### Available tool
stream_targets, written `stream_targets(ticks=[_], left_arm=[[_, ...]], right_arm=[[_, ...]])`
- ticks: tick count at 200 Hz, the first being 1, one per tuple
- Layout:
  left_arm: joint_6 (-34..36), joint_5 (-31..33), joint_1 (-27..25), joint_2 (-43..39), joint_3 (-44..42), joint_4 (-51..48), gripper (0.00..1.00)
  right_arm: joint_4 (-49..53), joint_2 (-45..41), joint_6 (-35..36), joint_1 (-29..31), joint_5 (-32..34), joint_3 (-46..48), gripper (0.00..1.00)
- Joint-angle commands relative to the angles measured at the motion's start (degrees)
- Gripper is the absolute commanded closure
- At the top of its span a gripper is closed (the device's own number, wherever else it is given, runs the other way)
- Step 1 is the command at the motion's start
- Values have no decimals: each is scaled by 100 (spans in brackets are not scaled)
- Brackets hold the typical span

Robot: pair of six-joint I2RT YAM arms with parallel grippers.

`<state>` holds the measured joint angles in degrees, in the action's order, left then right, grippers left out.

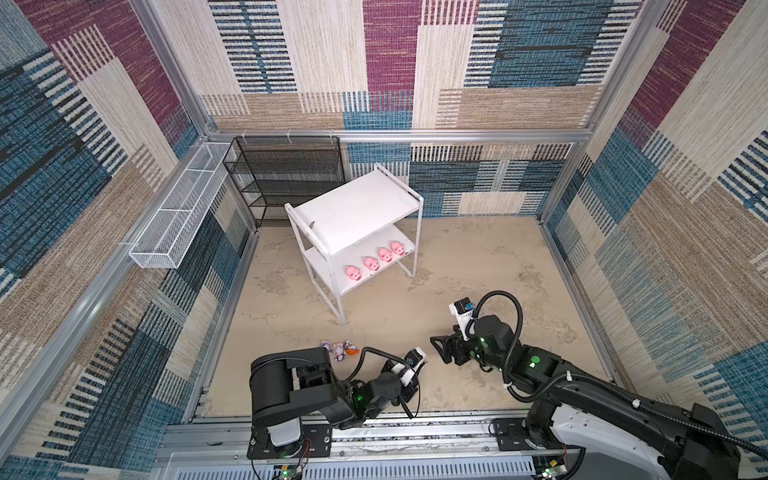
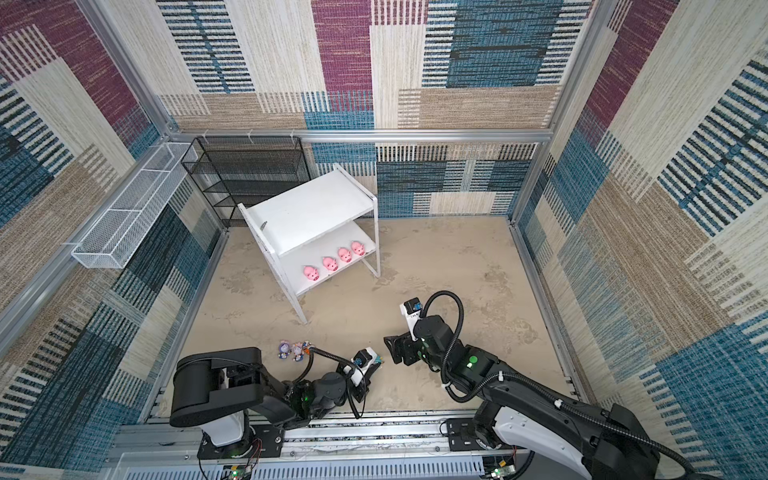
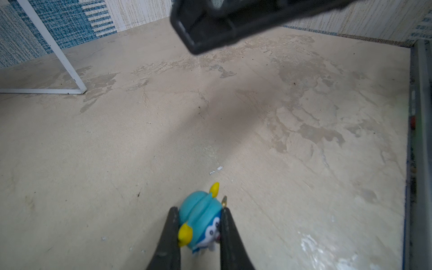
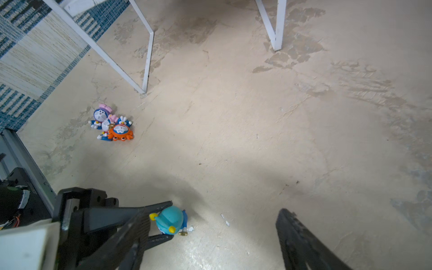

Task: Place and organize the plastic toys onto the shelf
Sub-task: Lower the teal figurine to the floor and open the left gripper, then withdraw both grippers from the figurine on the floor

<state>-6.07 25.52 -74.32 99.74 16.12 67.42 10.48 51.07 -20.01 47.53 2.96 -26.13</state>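
Note:
The white two-tier shelf (image 1: 357, 208) (image 2: 311, 208) stands at the back of the floor. Several pink pigs (image 1: 371, 263) (image 2: 329, 263) are lined up along its lower board. Three hooded figurines (image 1: 340, 348) (image 2: 295, 349) (image 4: 112, 124) lie in a cluster on the floor near the left arm. My left gripper (image 3: 198, 224) (image 4: 172, 219) is low over the floor, shut on a blue-hooded figurine (image 3: 201, 217) (image 4: 169, 219). Both fingers press against its sides. My right gripper (image 1: 440, 349) (image 4: 215, 238) hovers just beside it, open and empty.
A black mesh rack (image 1: 286, 174) and a long white wire basket (image 1: 178, 212) stand against the back left walls. The shelf's thin legs (image 4: 147, 60) reach the floor ahead of the right gripper. An aluminium rail (image 1: 374, 419) runs along the front edge.

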Motion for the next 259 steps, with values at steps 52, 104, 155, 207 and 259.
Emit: stream_targets(ticks=[52,104,155,207,259], left_arm=[[5,-3,-3,63,37,240,71],[35,-73,-4,73,117,115,64],[7,45,-3,-707,36,-400,40],[-670,366,50,-3888,1269,-5825,27],[-892,94,360,-5354,2444,-8787,1]], right_arm=[[-389,92,81,2,-147,138,12],[-308,19,158,2,-103,161,12],[-388,63,113,2,-338,246,11],[-367,60,-289,10,-1161,501,7],[-558,391,-328,133,-1416,614,4]])
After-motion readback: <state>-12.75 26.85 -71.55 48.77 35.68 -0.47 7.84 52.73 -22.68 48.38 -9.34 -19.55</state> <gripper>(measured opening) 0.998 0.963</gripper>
